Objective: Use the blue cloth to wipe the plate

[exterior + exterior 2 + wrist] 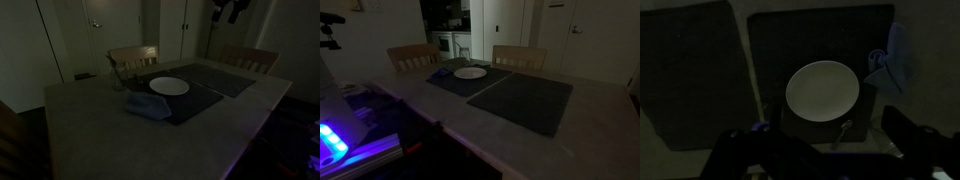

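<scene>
Dim dining room, grey table (90, 115) with dark placemats (520, 100), plate (822, 90) just beside blue cloth (890, 65), hand (820, 145) wide apart above.

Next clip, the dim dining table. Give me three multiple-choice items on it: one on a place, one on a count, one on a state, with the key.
1. Where does the blue cloth lie?
A. on the plate
B. beside the plate
C. on a chair

2. How many dark placemats are on the table?
A. one
B. four
C. two

3. How is the hand?
A. open and empty, high above the table
B. shut on the cloth
C. pressing on the plate

Key: 1 B, the cloth sits off the plate's rim. 2 C, one mat is under the plate and one is bare. 3 A, the wrist view shows it spread with nothing in it.
</scene>
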Tool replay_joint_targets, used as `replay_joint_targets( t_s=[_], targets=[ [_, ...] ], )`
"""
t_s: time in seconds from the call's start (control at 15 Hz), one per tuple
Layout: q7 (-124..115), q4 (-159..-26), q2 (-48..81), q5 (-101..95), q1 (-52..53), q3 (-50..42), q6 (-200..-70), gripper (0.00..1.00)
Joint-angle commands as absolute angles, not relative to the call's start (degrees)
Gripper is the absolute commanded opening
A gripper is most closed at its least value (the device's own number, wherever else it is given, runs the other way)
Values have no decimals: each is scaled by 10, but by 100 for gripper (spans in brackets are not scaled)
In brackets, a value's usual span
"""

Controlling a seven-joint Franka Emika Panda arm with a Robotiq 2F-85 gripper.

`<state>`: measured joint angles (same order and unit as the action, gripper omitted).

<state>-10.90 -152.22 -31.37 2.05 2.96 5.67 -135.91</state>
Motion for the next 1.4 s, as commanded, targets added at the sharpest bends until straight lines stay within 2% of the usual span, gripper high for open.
replay_joint_targets(
  t_s=[0.0, 0.73, 0.93, 1.0, 1.33],
  targets=[
    [-91, -1506, -258, 65, 64, 55, -1418, 100],
    [152, -1477, -134, 263, 239, 31, -1548, 100],
    [178, -1458, -84, 257, 235, 49, -1584, 100],
    [156, -1484, -131, 260, 230, 54, -1561, 100],
    [165, -1466, -95, 260, 225, 62, -1576, 100]
  ],
)
